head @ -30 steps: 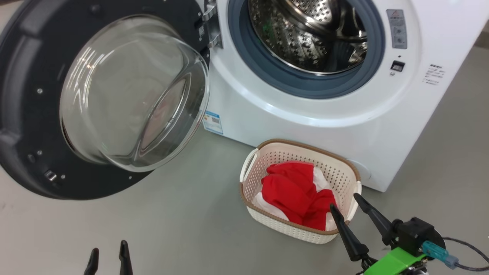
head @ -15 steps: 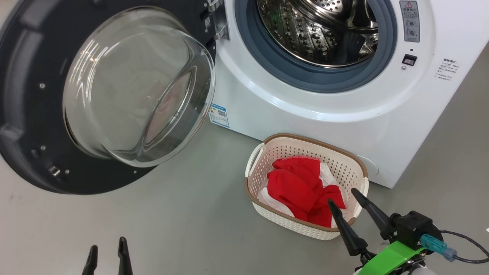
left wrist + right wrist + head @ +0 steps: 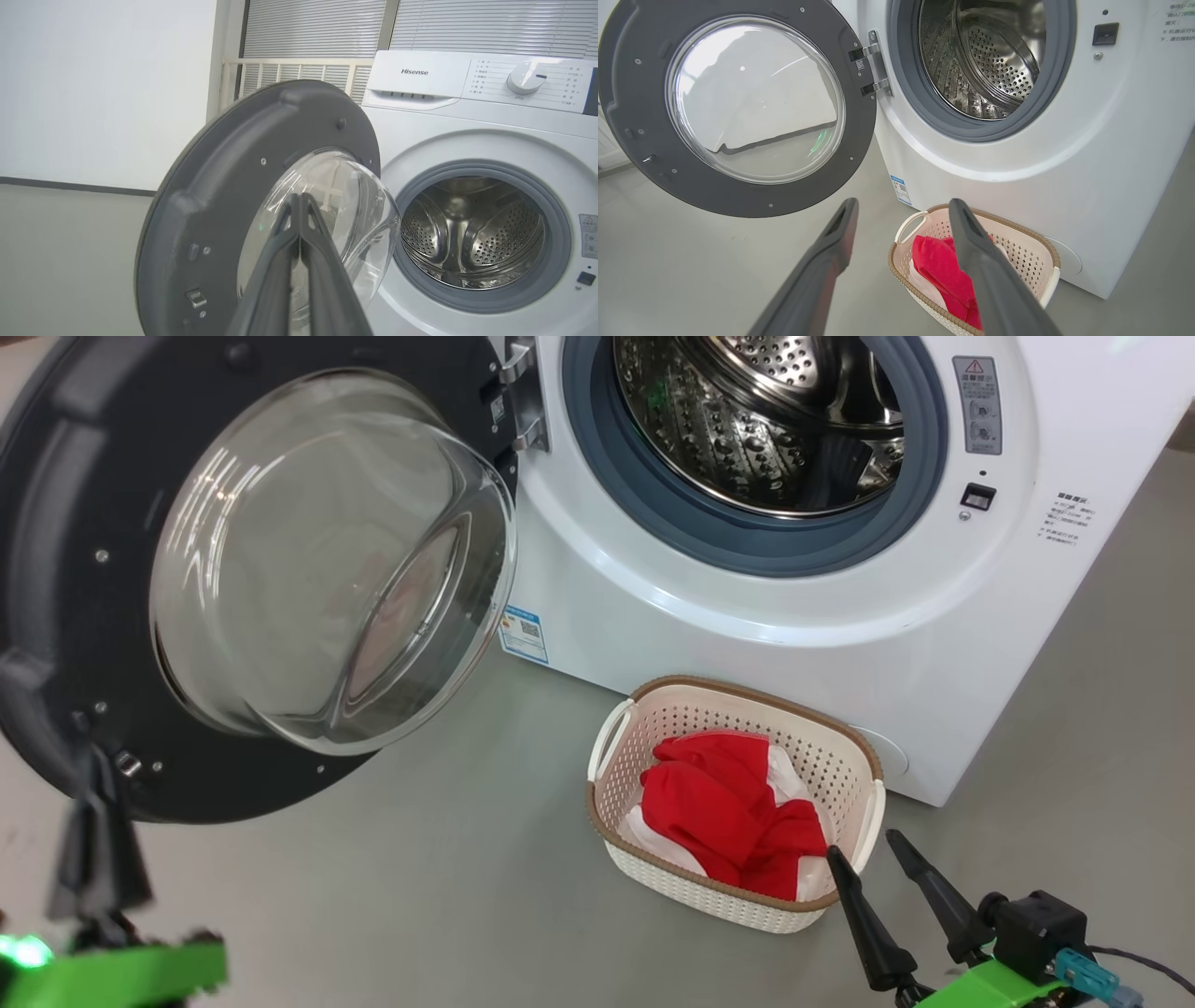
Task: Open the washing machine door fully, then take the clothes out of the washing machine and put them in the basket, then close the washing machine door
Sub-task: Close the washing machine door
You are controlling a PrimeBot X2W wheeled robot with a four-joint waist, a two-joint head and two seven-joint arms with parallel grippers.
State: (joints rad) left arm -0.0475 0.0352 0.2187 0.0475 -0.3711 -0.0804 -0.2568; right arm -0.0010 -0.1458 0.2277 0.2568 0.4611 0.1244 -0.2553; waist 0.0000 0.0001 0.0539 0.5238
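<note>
The washing machine door (image 3: 103,616) hangs wide open on the left, its glass bowl (image 3: 327,560) bulging toward me. Beyond it the washing machine (image 3: 747,625) shows a bare steel drum (image 3: 756,420). On the floor in front stands the basket (image 3: 616,756) with the red and white clothes (image 3: 728,803) inside. My left gripper (image 3: 93,775) is blurred at the lower left, close to the door's lower rim; in the left wrist view its fingers (image 3: 299,242) are pressed together, shut on nothing. My right gripper (image 3: 868,854) is open beside the basket's near right corner, holding nothing.
Grey floor (image 3: 420,896) lies between the door and the basket. A wall and a window with blinds (image 3: 327,28) stand behind the machine. A cable (image 3: 1148,961) trails from my right wrist.
My left arm has risen from the bottom edge to the door's lower rim and its fingers have shut. The right gripper has drawn back slightly from the basket. The camera shifted a little.
</note>
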